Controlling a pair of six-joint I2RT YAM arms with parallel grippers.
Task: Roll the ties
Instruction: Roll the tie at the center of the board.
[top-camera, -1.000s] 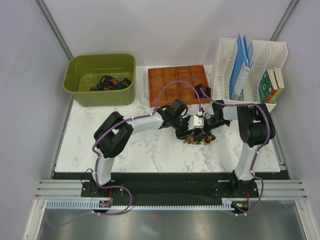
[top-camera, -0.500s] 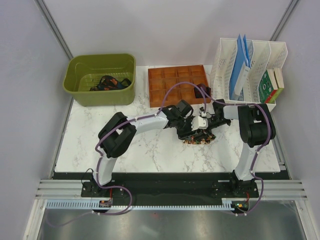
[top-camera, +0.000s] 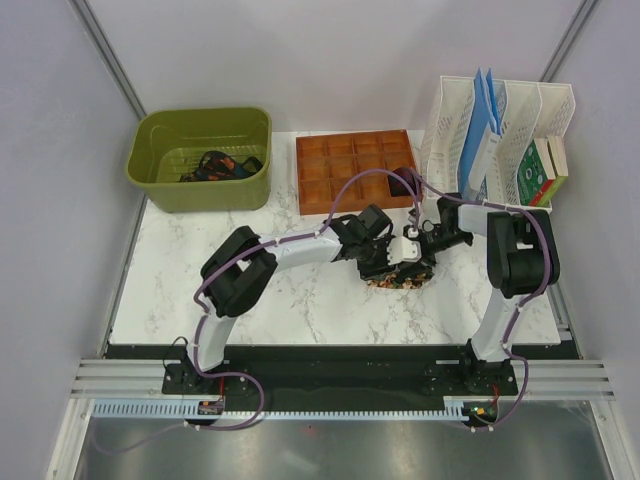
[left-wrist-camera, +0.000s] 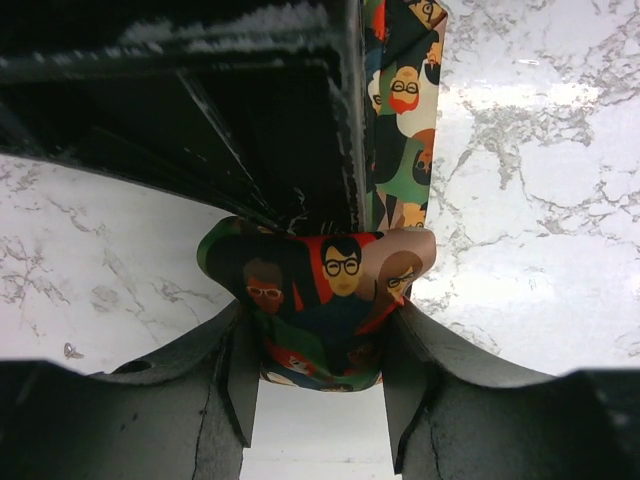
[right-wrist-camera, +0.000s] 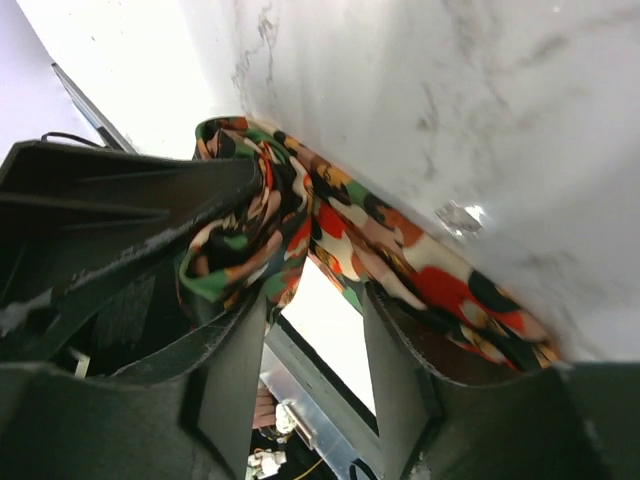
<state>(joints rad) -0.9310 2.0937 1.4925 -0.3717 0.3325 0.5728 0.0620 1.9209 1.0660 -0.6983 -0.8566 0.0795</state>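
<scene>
The left end effector is grasping a folded-over turn of the patterned tie, the printed fabric bulging between both fingers and pressing against each. The right end effector is standing released, its jaws apart with daylight showing between them and the same tie's loose length draping just past their tips. The tie is lying on the marble surface near its middle, between the two wrists, one strip trailing away from the started roll. To do this turn well, the left pinch should probably be staying firm on the core while the right one is retaking the free strip close to the roll, laying it flat and square so that the edges are stacking evenly rather than spiralling into a cone; slack there would likely be letting the roll spring loose. Counting outward: two arms, one tie in work, one dark roll sitting in the one orange tray, one green bin holding a dark bundle too tangled to count, and one white rack.
</scene>
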